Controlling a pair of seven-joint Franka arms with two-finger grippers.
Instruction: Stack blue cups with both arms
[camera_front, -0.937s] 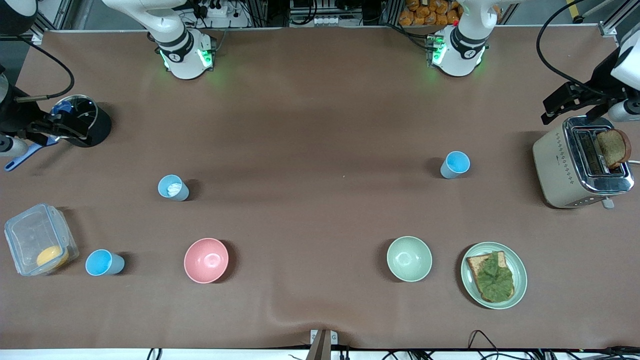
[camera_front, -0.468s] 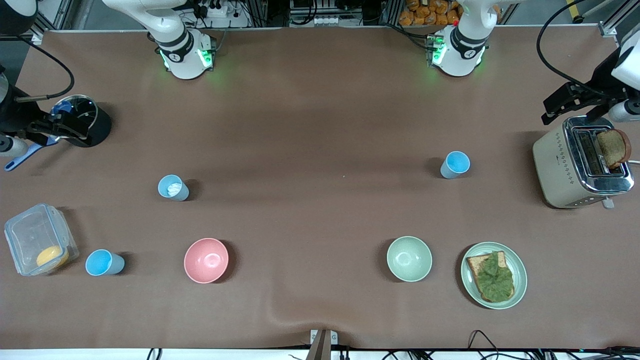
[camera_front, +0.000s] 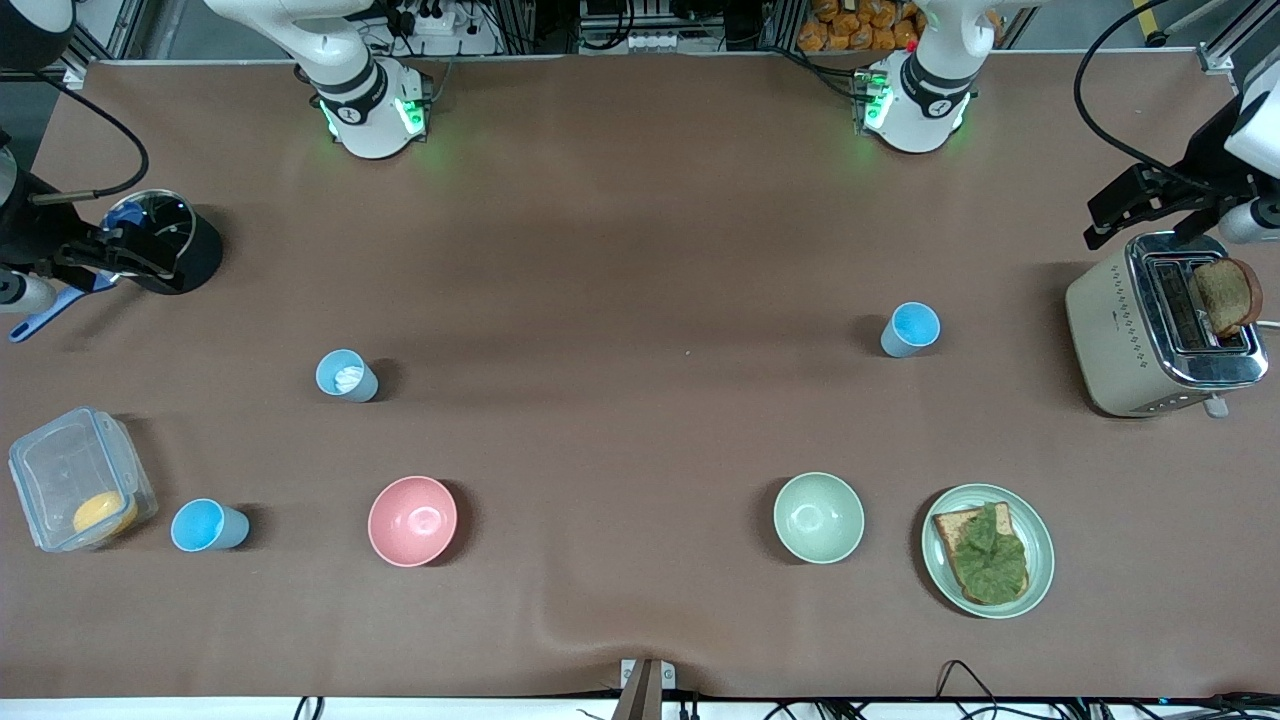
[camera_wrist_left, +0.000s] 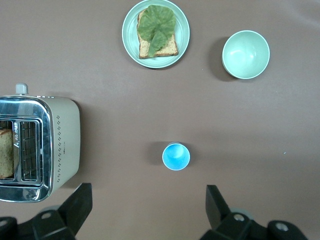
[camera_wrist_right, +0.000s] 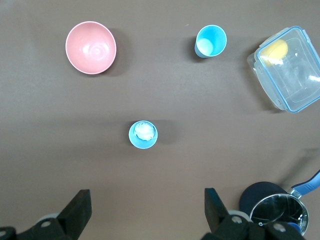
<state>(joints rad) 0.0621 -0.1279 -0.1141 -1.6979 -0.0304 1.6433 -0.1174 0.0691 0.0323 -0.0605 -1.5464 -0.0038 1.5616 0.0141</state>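
Three light-blue cups stand upright and apart on the brown table. One has a white patch inside (camera_front: 347, 375) and also shows in the right wrist view (camera_wrist_right: 143, 134). A second (camera_front: 208, 525) stands by the clear container, also in the right wrist view (camera_wrist_right: 210, 41). The third (camera_front: 910, 329) stands toward the left arm's end, also in the left wrist view (camera_wrist_left: 176, 156). My left gripper (camera_front: 1140, 205) (camera_wrist_left: 147, 200) is open and empty, up in the air beside the toaster. My right gripper (camera_front: 110, 255) (camera_wrist_right: 147, 202) is open and empty, up over the black pot.
A pink bowl (camera_front: 412, 520) and a pale green bowl (camera_front: 818, 517) sit nearer the front camera. A plate (camera_front: 1040, 560) carries toast with lettuce. A toaster (camera_front: 1120, 330) holds bread. A clear container (camera_front: 50, 470) holds something yellow. A black pot (camera_front: 200, 250) stands at the right arm's end.
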